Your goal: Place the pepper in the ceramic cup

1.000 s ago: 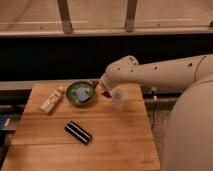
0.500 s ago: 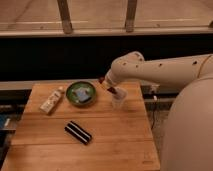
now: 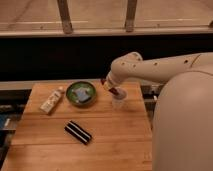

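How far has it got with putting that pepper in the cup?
Nearly there, it seems. Done: the pepper is off the table and carried to the cup. In hand: the gripper is shut on the pepper, holding it right above the cup's mouth, beside the green bowl. Left: let go so it drops in, then pull the arm away.

The gripper (image 3: 111, 88) sits just above the cup (image 3: 119, 101), mostly hidden behind the arm (image 3: 150, 67). The pepper (image 3: 113, 91) shows only as a dark sliver. The surface (image 3: 45, 145) is cut off below.
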You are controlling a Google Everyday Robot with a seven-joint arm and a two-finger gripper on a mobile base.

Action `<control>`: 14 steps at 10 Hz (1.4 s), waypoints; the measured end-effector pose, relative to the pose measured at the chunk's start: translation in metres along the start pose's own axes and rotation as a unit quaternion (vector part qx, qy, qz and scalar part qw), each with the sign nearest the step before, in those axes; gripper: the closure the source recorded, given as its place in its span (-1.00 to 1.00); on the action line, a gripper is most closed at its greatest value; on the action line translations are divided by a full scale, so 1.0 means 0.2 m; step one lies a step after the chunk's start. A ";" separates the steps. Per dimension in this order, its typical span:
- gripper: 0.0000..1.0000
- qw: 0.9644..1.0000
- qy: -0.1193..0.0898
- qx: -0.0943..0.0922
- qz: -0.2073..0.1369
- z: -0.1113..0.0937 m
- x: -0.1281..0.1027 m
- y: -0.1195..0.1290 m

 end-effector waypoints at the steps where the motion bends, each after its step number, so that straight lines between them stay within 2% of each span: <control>1: 1.00 1.000 0.000 -0.001 0.007 0.02 0.02 -0.01; 3: 1.00 1.000 -0.005 0.001 0.018 0.05 0.04 -0.05; 8: 1.00 0.998 -0.035 0.012 0.052 0.05 0.07 -0.17; 12: 1.00 0.996 -0.046 0.006 0.081 0.08 0.12 -0.22; 13: 0.96 0.995 -0.048 0.003 0.085 0.09 0.13 -0.22; 14: 0.79 0.995 -0.050 0.000 0.085 0.10 0.12 -0.21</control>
